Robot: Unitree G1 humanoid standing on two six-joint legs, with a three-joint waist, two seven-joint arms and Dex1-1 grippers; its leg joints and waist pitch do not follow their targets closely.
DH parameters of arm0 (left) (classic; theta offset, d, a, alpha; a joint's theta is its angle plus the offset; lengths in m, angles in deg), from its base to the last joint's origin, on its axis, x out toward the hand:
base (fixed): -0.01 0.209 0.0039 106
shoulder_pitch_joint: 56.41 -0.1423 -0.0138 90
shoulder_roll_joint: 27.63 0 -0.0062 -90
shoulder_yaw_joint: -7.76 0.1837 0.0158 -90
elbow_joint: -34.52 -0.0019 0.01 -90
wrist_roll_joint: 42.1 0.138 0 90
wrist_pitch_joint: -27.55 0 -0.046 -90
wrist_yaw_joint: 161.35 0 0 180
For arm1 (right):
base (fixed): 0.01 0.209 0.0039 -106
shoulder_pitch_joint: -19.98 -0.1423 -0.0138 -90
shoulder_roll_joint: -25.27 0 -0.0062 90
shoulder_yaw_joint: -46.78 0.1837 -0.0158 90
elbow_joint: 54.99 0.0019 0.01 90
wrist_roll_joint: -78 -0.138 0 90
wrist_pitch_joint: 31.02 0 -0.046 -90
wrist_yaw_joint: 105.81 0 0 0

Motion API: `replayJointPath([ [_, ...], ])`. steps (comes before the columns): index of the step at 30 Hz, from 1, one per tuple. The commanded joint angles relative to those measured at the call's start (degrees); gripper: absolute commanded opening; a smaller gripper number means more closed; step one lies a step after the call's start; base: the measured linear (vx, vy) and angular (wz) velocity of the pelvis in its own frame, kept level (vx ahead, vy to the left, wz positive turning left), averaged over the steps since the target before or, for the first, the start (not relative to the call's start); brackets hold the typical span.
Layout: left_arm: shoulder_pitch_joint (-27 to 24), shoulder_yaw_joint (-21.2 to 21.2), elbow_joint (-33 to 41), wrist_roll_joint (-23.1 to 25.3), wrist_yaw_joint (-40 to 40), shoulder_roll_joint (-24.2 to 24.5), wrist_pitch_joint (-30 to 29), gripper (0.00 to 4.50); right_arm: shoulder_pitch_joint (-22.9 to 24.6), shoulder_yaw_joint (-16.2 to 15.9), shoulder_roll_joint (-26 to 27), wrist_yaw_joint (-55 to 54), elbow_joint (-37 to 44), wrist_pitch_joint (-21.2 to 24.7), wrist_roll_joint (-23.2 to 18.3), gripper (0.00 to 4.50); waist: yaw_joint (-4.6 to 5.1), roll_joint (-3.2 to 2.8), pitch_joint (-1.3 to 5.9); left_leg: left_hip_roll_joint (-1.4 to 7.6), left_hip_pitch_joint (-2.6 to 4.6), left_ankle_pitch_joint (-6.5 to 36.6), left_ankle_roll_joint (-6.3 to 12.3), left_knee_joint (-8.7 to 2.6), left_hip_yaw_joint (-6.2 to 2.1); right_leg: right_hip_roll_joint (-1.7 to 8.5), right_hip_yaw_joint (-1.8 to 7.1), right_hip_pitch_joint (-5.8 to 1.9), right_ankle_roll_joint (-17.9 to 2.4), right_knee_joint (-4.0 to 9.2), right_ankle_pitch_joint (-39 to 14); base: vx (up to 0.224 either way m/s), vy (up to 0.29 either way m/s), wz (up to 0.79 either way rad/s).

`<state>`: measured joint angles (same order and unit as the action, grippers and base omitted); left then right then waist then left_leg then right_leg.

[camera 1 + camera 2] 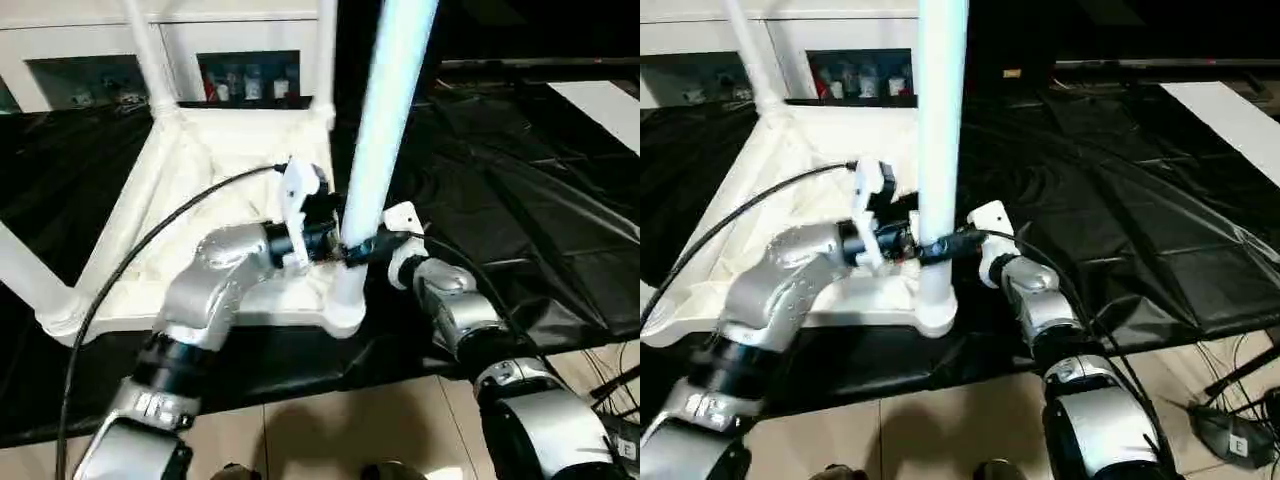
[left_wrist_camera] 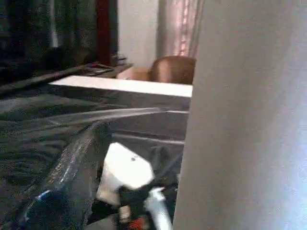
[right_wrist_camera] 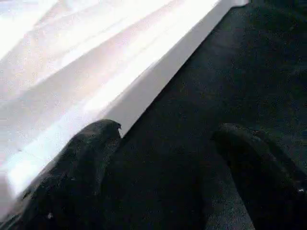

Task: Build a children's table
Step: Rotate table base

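Silver forearms sat closest to us, both reaching in at the near-corner leg point(image 1: 385, 140). Left gripper point(image 1: 335, 240) had its fingers spread wide around the leg's lower part, one finger point(image 2: 72, 177) just beside the tube; we couldn't tell if it touched. Right gripper point(image 1: 950, 243) came in from the other side, fingers point(image 3: 81, 163) wide apart, holding nothing. Leg stood upright in the corner socket point(image 1: 345, 310) of the upside-down table top point(image 1: 200, 190), which lay on the black-covered surface point(image 1: 520, 210). We judged the hollow plastic light, stiff and a bit slick; best grip low, near the socket. Three more legs rose at the other corners. Top's near edge sat close to the surface's edge; open room lay to the right. Shelving stood behind.
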<state>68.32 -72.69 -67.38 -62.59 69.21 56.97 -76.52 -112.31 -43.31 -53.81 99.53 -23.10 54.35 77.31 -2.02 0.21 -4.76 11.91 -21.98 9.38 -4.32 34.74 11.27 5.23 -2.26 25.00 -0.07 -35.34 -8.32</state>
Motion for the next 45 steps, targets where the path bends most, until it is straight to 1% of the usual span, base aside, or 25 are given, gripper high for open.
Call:
replayJointPath([
  [1, 1.26, -0.67, -3.24, 3.2, -3.22, 0.66, 1.85, 4.43, 0.2, 2.15, -2.31, -0.22, 3.44, -0.78, -1.84, 3.89, -0.47, -0.27, 5.1, 0.34, 1.04, 15.37, 2.35, -3.91, -0.23, 1.43, 1.24, -3.59, -13.8, 3.86, -12.55, 0.0, 0.0, 0.0],
  [7, 5.14, -2.12, -11.0, 8.03, -10.97, 0.15, 7.42, 4.43, 2.78, 4.65, -8.03, 0.07, 8.25, -0.7, -2.49, 3.89, -0.92, 0.15, 5.1, 0.05, 0.89, 15.86, 2.0, -3.85, -0.26, 1.35, 1.1, -3.83, -11.68, 4.33, -15.24, 0.0, 0.0, 0.0],
  [8, 5.92, -2.1, -12.7, 9.26, -12.73, 0.15, 8.42, 4.43, 3.16, 5.15, -8.9, -0.05, 8.81, -0.71, -2.67, 3.89, -0.85, -0.45, 5.11, -0.04, 1.03, 16.3, 1.84, -3.78, -0.23, 1.26, 1.12, -3.66, -11.48, 4.57, -15.33, 0.0, 0.0, 0.0],
  [10, 7.01, -2.0, -15.19, 10.87, -14.75, 0.21, 9.89, 4.43, 3.86, 5.91, -10.0, -0.1, 9.94, -0.52, -2.94, 3.89, -0.77, -0.09, 5.18, -0.21, 0.72, 16.06, 1.96, -3.74, -0.29, 1.22, 0.97, -3.93, -11.22, 4.52, -15.53, 0.0, 0.0, 0.0],
  [13, 8.61, -1.78, -19.07, 13.34, -18.0, 0.28, 11.81, 4.43, 6.01, 6.48, -11.22, 0.34, 13.96, 0.86, -3.61, 3.89, -0.69, -0.35, 5.3, -0.28, 0.66, 16.49, 2.2, -3.68, -0.45, 1.23, 0.79, -3.93, -10.38, 4.75, -17.39, 0.0, 0.0, 0.0],
  [18, 9.18, -2.78, -20.7, 13.85, -21.02, -1.1, 14.19, 4.43, 10.37, 6.38, -11.53, 0.66, 21.53, 3.2, -4.2, 3.89, -0.72, -0.31, 5.21, -0.23, 0.71, 17.33, 2.62, -3.76, -0.49, 1.13, 0.6, -3.63, -10.44, 5.15, -18.5, 0.0, 0.0, 0.0],
  [21, 7.26, -5.88, -17.76, 11.09, -23.78, -3.17, 13.49, 4.43, 15.67, 6.08, -11.04, -0.9, 31.15, 7.77, -4.31, 3.89, -0.93, -0.57, 5.04, -0.06, 0.56, 17.15, 2.87, -3.95, -0.55, 1.03, 0.68, -3.74, -10.94, 5.12, -16.89, 0.0, 0.0, 0.0],
  [24, 0.24, -8.5, -9.86, 8.92, -27.68, -4.79, 10.87, 4.43, 21.69, 5.98, -10.48, -2.44, 41.76, 15.18, -5.16, 3.89, -1.03, -0.41, 4.84, 0.14, 0.08, 16.91, 3.34, -4.24, -0.74, 1.17, 0.58, -4.17, -11.18, 5.01, -16.37, 0.0, 0.0, 0.0],
  [26, -6.41, -8.55, -2.51, 8.78, -28.59, -4.59, 9.36, 4.43, 26.3, 5.79, -10.5, -2.68, 49.8, 19.58, -6.26, 3.89, -0.55, -0.34, 4.63, 0.09, -0.07, 19.04, 3.29, -4.46, -0.77, 0.97, 0.49, -3.85, -8.82, 5.54, -21.95, 0.0, 0.0, 0.0],
  [27, -12.44, -8.57, 3.72, 8.5, -29.23, -4.37, 9.07, 4.43, 30.14, 5.79, -10.53, -3.54, 56.67, 23.54, -7.23, 3.89, -0.51, 0.0, 4.29, 0.23, -0.02, 19.69, 3.23, -4.68, -0.84, 0.95, 0.54, -3.56, -7.36, 5.83, -24.37, 0.0, 0.0, 0.0],
  [29, -15.34, -8.61, 6.7, 8.18, -29.5, -4.2, 8.41, 4.43, 31.7, 5.74, -10.54, -3.81, 59.24, 24.51, -7.58, 3.89, -0.31, -0.29, 4.36, 0.3, 0.21, 20.22, 2.88, -4.74, -0.86, 1.02, 0.68, -2.99, -5.73, 6.18, -26.52, 0.0, 0.0, 0.0],
  [30, -20.3, -8.79, 11.4, 7.69, -30.1, -4.07, 7.96, 4.43, 34.32, 5.32, -10.64, -4.03, 63.82, 25.78, -7.47, 3.89, -0.1, 0.06, 4.17, 0.17, 0.5, 21.24, 2.52, -4.61, -0.68, 0.76, 0.69, -2.31, -4.74, 6.61, -28.25, 0.0, 0.0, 0.0],
  [31, -22.18, -8.97, 13.1, 7.51, -30.33, -4.09, 7.96, 4.43, 35.18, 5.02, -10.73, -4.03, 65.41, 25.97, -7.16, 3.89, -0.22, -0.1, 4.24, 0.37, 0.51, 21.14, 2.33, -4.65, -0.86, 0.86, 0.8, -2.45, -4.66, 6.34, -27.63, 0.0, 0.0, 0.0],
  [32, -22.18, -8.97, 13.1, 7.51, -30.33, -4.09, 7.96, 4.43, 35.18, 5.02, -10.73, -4.03, 65.41, 25.97, -7.16, 3.89, -0.12, -0.17, 3.77, 0.35, 0.09, 21.71, 2.24, -4.96, -0.89, 0.75, 0.76, -2.3, -3.73, 6.65, -28.73, 0.0, 0.0, 0.0],
  [33, -25.42, -10.45, 15.5, 7.73, -31.85, -4.89, 8.43, 4.43, 36.4, 4.41, -10.42, -4.46, 68.19, 26.9, -6.56, 3.89, 0.01, 0.18, 3.53, 0.24, 0.35, 22.78, 2.1, -4.91, -0.79, 0.59, 0.68, -1.85, -2.94, 7.0, -30.71, 0.0, 0.0, 0.0],
  [36, -30.12, -13.14, 18.84, 7.89, -34.62, -6.63, 9.3, 4.43, 38.1, 2.55, -9.7, -4.91, 70.48, 26.3, -4.57, 3.89, 0.35, -0.2, 3.26, 0.23, 0.21, 24.34, 0.99, -5.27, -1.3, 0.7, 0.47, -1.9, -0.67, 7.42, -33.74, 0.0, 0.0, 0.0],
  [37, -32.87, -14.05, 21.42, 11.37, -38.12, -6.77, 8.3, 4.43, 39.5, 0.72, -9.64, -4.64, 71.83, 26.98, -3.58, 3.89, 0.61, -0.05, 3.09, 0.21, 0.35, 25.58, 0.6, -5.37, -1.49, 0.49, 0.38, -1.59, -0.03, 7.83, -34.6, 0.0, 0.0, 0.0],
  [38, -33.91, -14.04, 22.95, 12.75, -39.76, -6.71, 7.52, 4.43, 40.52, -0.08, -9.14, -5.12, 73.01, 28.52, -3.99, 3.89, 0.55, 0.02, 2.54, 0.21, -1.66, 27.89, 0.26, -7.1, -3.89, 0.59, -1.8, -3.61, -0.46, 6.41, -32.36, 0.0, 0.0, 0.0],
  [39, -34.44, -14.22, 24.19, 13.44, -41.18, -6.94, 6.81, 4.43, 41.36, -0.54, -8.57, -5.51, 74.06, 29.77, -4.75, 3.89, 0.97, -0.85, 2.22, 0.68, -2.32, 30.94, 0.01, -8.49, -4.97, -0.26, -2.71, -4.12, -0.23, 6.26, -31.55, 0.0, 0.0, 0.0],
  [40, -34.4, -14.42, 24.97, 13.75, -42.18, -7.24, 6.63, 4.43, 41.89, -0.99, -8.06, -5.85, 74.77, 30.12, -5.09, 3.89, 1.37, -2.0, 2.42, 2.4, -1.39, 36.05, -0.52, -9.25, -8.5, -0.33, -3.61, -4.38, -3.03, 5.4, -23.5, -0.006, -0.042, 0.39],
  [41, -34.35, -14.43, 25.53, 13.83, -42.79, -7.52, 6.71, 4.43, 42.26, -1.17, -7.74, -6.16, 75.34, 30.28, -5.31, 3.89, 1.91, -3.48, 2.14, 5.31, -0.31, 41.45, -0.54, -11.6, -12.58, -1.35, -3.99, -4.2, -7.34, 1.73, -14.58, -0.006, -0.042, 0.39],
  [42, -34.24, -13.69, 26.46, 13.46, -42.82, -7.46, 6.46, 4.43, 42.57, -1.07, -6.95, -7.07, 76.22, 30.45, -5.62, 3.89, 2.39, -3.84, 2.09, 5.97, -0.27, 42.52, 0.28, -12.11, -14.08, -1.62, -3.82, -4.24, -8.45, -0.3, -12.22, -0.001, -0.082, 0.55],
  [43, -34.32, -13.23, 27.0, 11.56, -42.56, -8.29, 6.87, 4.43, 42.76, -0.78, -5.89, -8.2, 76.91, 30.18, -5.83, 3.89, 2.2, -2.88, 1.62, 10.78, 2.13, 39.88, 1.97, -12.65, -12.12, -0.84, -1.78, -1.91, -8.76, -3.42, -11.05, -0.008, -0.156, 0.49],
  [44, -34.51, -12.7, 26.96, 12.06, -42.51, -7.97, 6.15, 4.43, 42.7, -0.46, -5.54, -8.58, 76.86, 30.82, -6.1, 3.89, 2.09, -2.95, 1.54, 10.28, 1.71, 38.42, 3.4, -12.58, -10.88, -0.54, -1.0, -2.33, -8.57, -4.03, -10.95, -0.008, -0.156, 0.49],
  [45, -34.59, -12.56, 27.03, 12.21, -42.52, -7.85, 5.9, 4.43, 42.71, -0.4, -5.45, -8.68, 76.91, 31.05, -6.16, 3.89, 1.28, -1.62, 2.04, 6.7, 1.7, 33.95, 6.42, -9.85, -7.48, 0.47, 0.77, -2.2, -11.39, -0.55, -11.98, 0.006, -0.257, 0.38],
])
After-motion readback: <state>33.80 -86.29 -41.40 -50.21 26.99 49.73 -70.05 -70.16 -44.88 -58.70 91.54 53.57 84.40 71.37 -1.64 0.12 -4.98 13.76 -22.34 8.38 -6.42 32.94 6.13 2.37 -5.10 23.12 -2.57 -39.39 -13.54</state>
